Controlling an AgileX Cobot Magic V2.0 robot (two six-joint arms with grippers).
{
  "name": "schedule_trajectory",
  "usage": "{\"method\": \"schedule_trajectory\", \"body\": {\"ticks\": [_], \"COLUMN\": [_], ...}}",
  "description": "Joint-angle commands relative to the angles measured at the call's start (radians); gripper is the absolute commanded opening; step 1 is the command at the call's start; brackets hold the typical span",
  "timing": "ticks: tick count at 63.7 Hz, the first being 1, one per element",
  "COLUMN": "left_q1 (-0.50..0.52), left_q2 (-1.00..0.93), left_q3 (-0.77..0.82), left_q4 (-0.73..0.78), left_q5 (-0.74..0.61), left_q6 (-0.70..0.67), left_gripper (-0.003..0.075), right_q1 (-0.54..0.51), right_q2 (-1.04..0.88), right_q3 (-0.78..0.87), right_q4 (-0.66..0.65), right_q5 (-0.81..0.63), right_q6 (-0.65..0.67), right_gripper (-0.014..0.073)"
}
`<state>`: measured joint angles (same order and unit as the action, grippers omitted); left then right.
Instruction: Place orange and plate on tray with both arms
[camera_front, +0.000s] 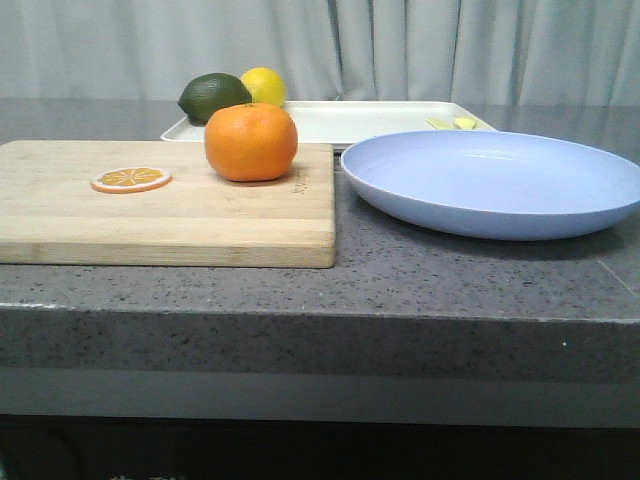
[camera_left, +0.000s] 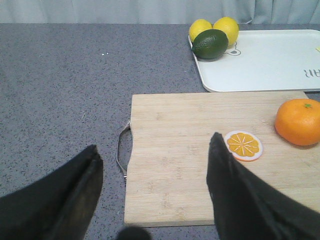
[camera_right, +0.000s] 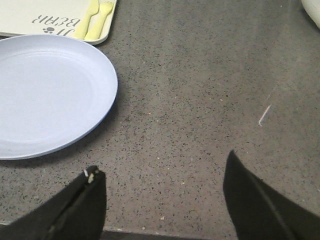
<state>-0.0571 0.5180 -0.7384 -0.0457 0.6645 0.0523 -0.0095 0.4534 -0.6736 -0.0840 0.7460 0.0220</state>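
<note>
Both my grippers (camera_left: 152, 187) (camera_right: 165, 197) spread, empty. Orange (camera_front: 251, 141) center frame: round, firm, rolls; grab its sides. Plate (camera_front: 495, 182) right: stiff, pinch rim.

Bench (camera_front: 420, 270): bare grey surface at 6 o'clock of the cutting board (camera_front: 170, 205) and plate (camera_front: 500, 180), passable. Tray (camera_front: 380, 120): central floor free; a lime (camera_front: 213, 96) and lemons (camera_left: 226, 27) crowd its corner at 9 o'clock, yellow cutlery (camera_right: 95, 20) occupies the 3 o'clock end. The orange (camera_front: 251, 141) stands on the board at 6 o'clock of that fruit, its top unobstructed. An orange slice (camera_front: 131, 179) lies at 9 o'clock of the orange, apart. Narrow gap separates board and plate.
</note>
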Motion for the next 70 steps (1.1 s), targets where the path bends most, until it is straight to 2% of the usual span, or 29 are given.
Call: {"method": "schedule_trajectory", "body": {"ticks": [1,12,34,47,57,70], "left_q1": [0.001,-0.041,-0.29,-0.404,-0.481,-0.528], "left_q2": [0.013,0.021,0.186,0.363,0.541,0.77], "left_q3": [-0.031,-0.031,-0.095,-0.18,-0.275,-0.406], "left_q4": [-0.011,-0.013,-0.005,0.015,0.061,0.071], "left_q5": [-0.069,-0.072,-0.093,-0.138,-0.138,-0.136], "left_q6": [0.0,0.0,0.042,0.054,0.054,0.054], "left_gripper": [0.0483,0.0483,0.0491,0.0592,0.0606,0.061], "right_q1": [-0.005,-0.005,-0.005,-0.005,-0.005,-0.005], "right_q2": [0.016,0.016,0.016,0.016,0.016,0.016], "right_q3": [-0.027,-0.027,-0.027,-0.027,-0.027,-0.027], "right_q4": [-0.02,-0.02,-0.02,-0.02,-0.02,-0.02], "right_q5": [-0.059,-0.054,-0.055,-0.055,-0.055,-0.055], "right_q6": [-0.008,-0.008,-0.008,-0.008,-0.008,-0.008], "right_gripper": [0.0531,0.0531,0.0531,0.0531,0.0531,0.0531]}}
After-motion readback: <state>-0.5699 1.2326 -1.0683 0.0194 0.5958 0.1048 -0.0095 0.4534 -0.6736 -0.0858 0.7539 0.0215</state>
